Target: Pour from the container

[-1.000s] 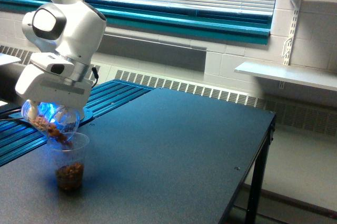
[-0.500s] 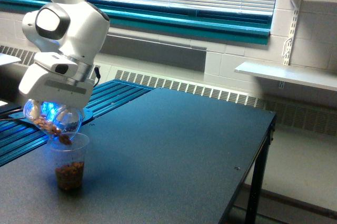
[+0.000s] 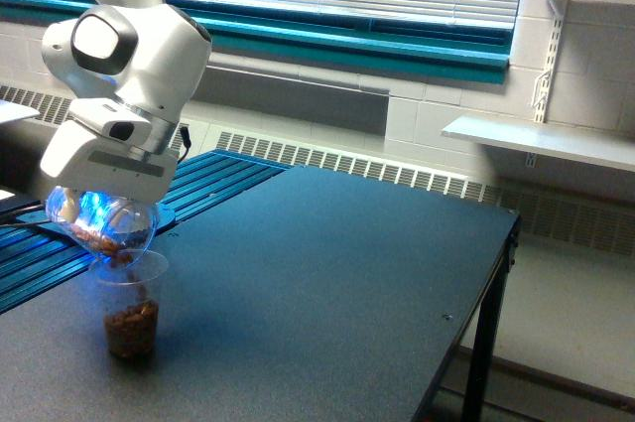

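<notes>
Jaws grip 1 container (image 3: pixel 104 226), tilted w/ mouth over 1 cup (image 3: pixel 130 305).

A: Where is there room?
B: The tabletop (image 3: pixel 347 273) lies bare toward the exterior view's right.
A: Obstacles?
B: Only the cup (image 3: pixel 131 305), with the tilted container (image 3: pixel 104 225) directly above it.

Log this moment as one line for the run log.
phase: pouring | hand: holds jar, tilted, mouth over cup | jar: brown bits left | cup: upright on table, brown bits in bottom
</notes>
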Robot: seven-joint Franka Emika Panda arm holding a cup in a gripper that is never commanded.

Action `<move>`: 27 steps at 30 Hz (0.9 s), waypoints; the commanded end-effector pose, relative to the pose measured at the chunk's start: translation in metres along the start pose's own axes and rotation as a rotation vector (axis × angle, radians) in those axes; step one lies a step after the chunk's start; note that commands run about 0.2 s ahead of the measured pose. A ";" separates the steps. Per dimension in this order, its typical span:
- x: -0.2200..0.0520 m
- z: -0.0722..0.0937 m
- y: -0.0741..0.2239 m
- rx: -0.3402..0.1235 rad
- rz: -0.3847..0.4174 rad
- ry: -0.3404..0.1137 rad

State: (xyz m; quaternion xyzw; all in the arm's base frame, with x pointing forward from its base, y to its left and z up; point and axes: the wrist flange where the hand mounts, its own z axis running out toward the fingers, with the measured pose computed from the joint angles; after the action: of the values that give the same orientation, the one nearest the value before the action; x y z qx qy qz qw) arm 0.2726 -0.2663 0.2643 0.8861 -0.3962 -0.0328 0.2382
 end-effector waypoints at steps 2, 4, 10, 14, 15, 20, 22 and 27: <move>0.004 -0.005 0.002 -0.006 -0.010 0.004; 0.005 -0.005 0.003 -0.006 -0.010 0.003; 0.007 -0.007 0.002 -0.006 -0.011 0.005; 0.005 -0.007 0.002 -0.008 -0.017 0.000; 0.004 -0.007 0.002 -0.009 -0.019 0.000; 0.004 -0.011 0.001 -0.006 -0.020 0.004; 0.004 -0.011 0.002 -0.008 -0.023 0.004; 0.001 -0.013 0.001 -0.006 -0.027 0.006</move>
State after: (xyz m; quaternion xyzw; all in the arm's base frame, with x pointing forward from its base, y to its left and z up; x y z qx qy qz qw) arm 0.2767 -0.2649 0.2736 0.8888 -0.3871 -0.0328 0.2431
